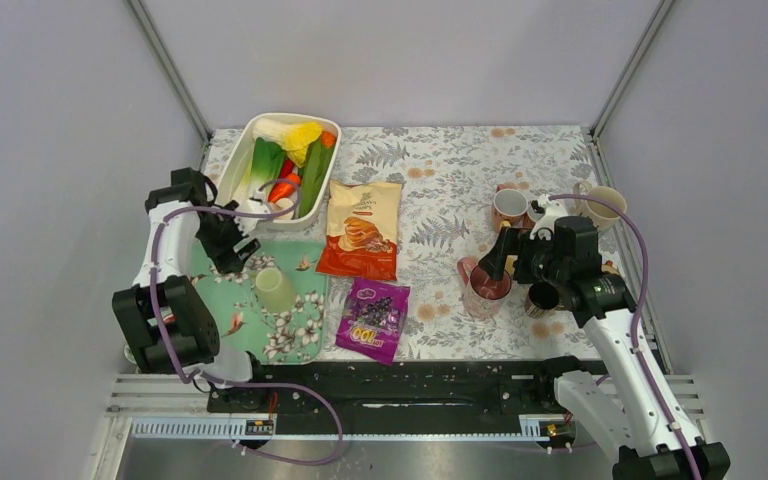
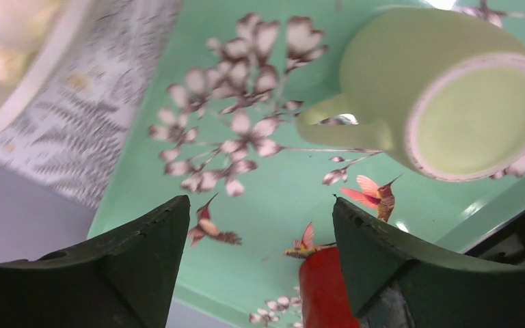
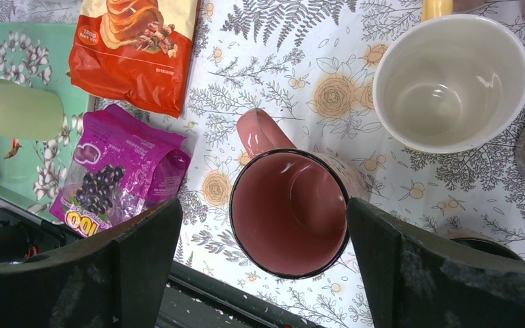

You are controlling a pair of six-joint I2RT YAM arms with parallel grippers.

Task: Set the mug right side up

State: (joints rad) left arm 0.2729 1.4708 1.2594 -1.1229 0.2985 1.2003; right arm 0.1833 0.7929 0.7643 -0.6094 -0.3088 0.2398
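Currently the left hand (image 2: 258, 213) is hovering wide open and empty, pointing down over the floral mint-green tray (image 2: 280, 179), near the pale green ceramic mug (image 2: 410, 75) sitting upside down there.

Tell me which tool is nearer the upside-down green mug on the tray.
Left. The left tool hovers open just beside the green mug, over the tray. The right tool is across the table, open above the pink mug.
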